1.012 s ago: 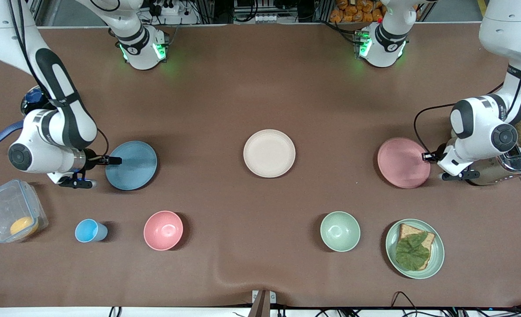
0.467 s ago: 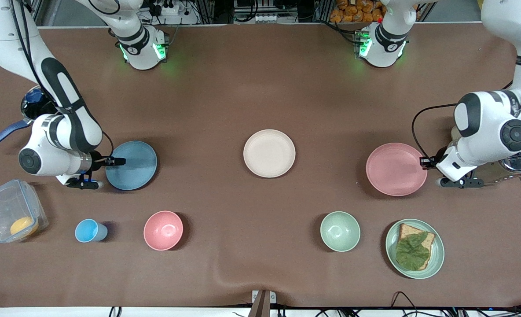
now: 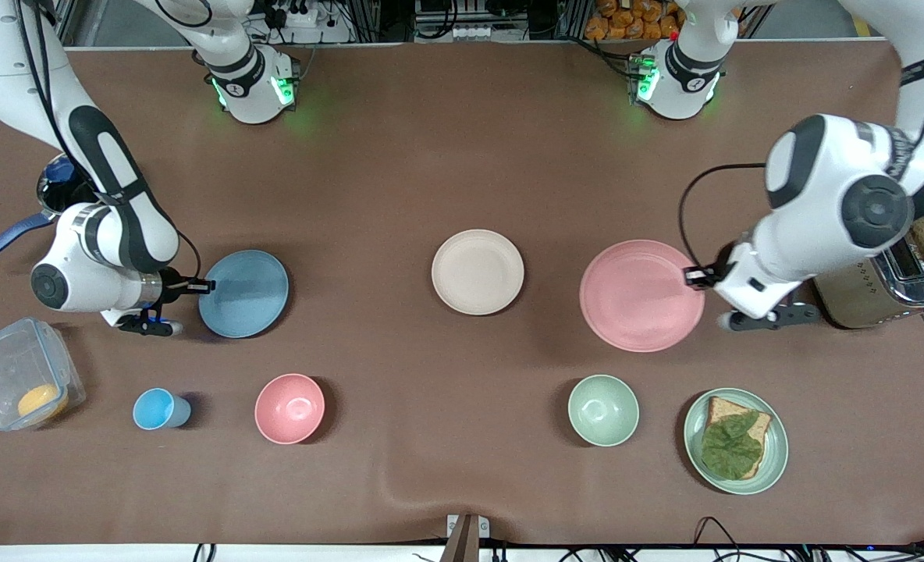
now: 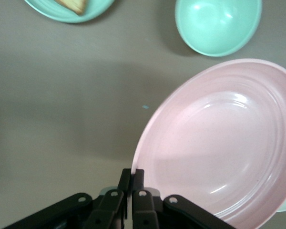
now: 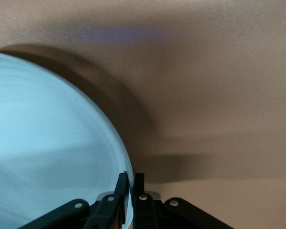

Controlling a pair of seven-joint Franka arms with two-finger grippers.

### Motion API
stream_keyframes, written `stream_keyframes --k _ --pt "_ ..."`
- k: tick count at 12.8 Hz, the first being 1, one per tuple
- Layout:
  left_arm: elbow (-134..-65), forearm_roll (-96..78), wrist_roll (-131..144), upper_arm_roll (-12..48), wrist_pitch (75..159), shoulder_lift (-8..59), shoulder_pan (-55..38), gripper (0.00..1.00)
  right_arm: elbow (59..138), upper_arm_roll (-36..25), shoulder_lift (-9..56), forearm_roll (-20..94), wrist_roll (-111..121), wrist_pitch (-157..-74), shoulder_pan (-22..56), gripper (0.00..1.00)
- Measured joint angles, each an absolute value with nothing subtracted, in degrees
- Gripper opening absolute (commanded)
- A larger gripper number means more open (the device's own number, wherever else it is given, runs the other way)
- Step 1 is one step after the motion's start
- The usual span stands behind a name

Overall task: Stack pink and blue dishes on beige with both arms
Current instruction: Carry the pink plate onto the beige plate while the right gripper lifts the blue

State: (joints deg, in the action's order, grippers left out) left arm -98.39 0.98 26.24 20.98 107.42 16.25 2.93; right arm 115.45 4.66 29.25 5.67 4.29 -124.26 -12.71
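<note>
Nothing is stacked yet: the flat round matte pink plate (image 3: 640,295) is clamped by the left gripper (image 3: 696,275), the right gripper is closing on the matching light-blue plate (image 3: 243,293); the cream-beige plate (image 3: 477,272) lies bare between both.

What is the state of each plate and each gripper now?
pink plate: lifted, held by its rim.
blue plate: being gripped at its rim.
beige plate: flat on table, bare.
left gripper: shut on pink plate.
right gripper: closing on blue plate.
</note>
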Motion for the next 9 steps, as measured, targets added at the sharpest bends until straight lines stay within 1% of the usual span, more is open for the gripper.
stream_keyframes --k 3,6,9 --pt "-98.0 0.9 33.2 21.3 108.5 19.1 -2.7 0.0 115.0 4.8 29.1 5.9 6.2 -124.1 -12.8 0.0" --pt "-98.3 0.0 36.1 21.4 110.1 21.2 -5.5 0.0 113.2 5.0 28.2 5.9 7.2 -120.6 -12.7 0.0" --pt "-102.9 -0.1 41.2 21.5 117.8 21.9 -9.3 0.0 109.3 5.3 26.8 5.9 7.3 -113.5 -12.7 0.0"
